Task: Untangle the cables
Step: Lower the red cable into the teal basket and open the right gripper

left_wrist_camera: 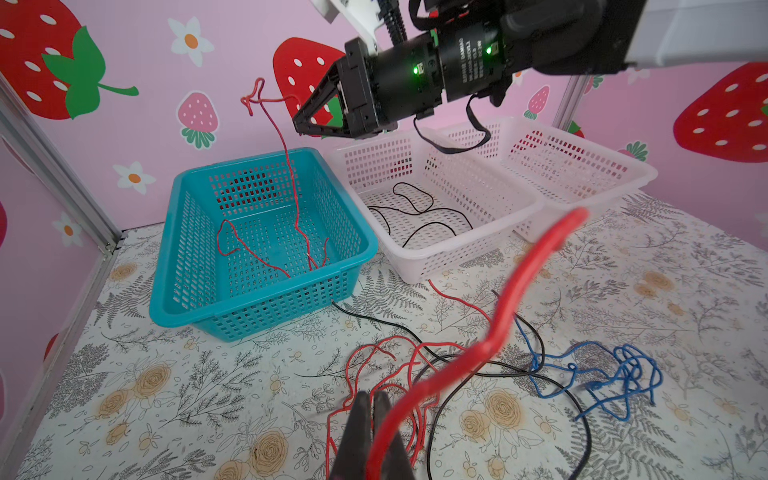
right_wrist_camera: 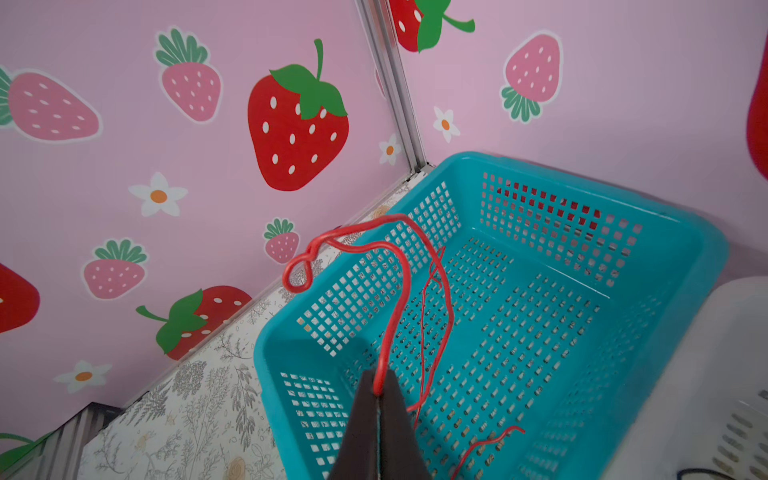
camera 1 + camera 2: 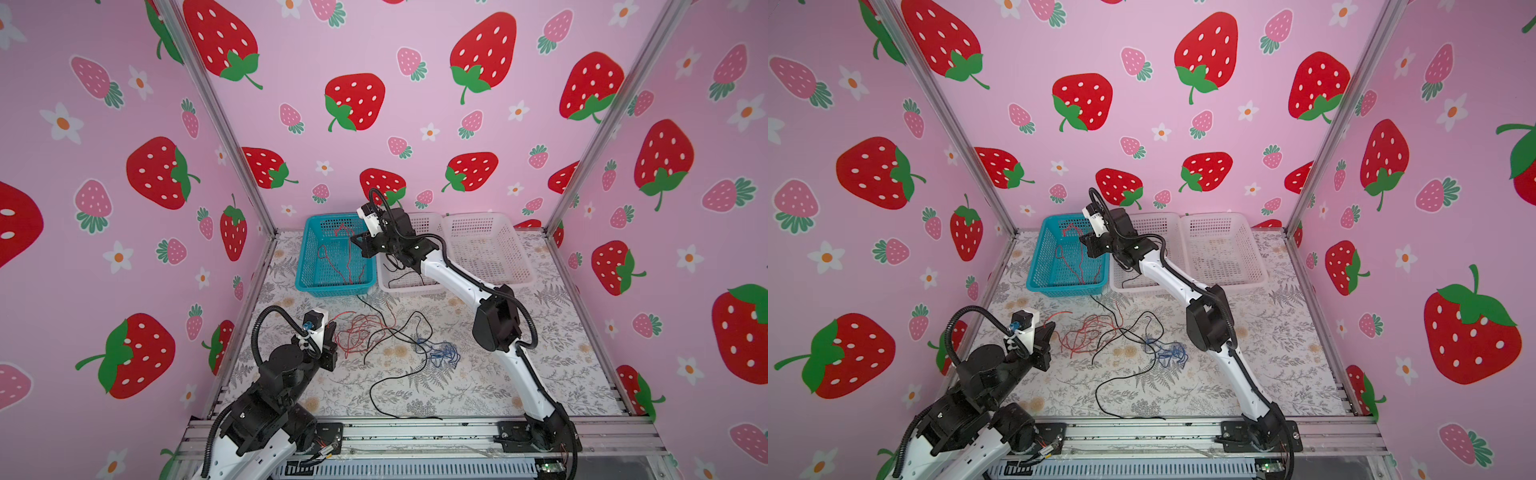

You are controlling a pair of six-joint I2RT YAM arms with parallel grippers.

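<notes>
The cables are thin red, black and blue wires. A red tangle, a long black cable and a blue bundle lie crossed on the floral mat. My left gripper is shut on a red cable at the tangle's left edge. My right gripper is shut on another red cable, held above the blue basket. That cable hangs down into the basket. A black cable lies in the nearer white basket.
A second white basket stands at the back right, against the pink wall. The three baskets sit side by side along the back wall. The right arm stretches over the middle basket. An aluminium rail runs along the front edge.
</notes>
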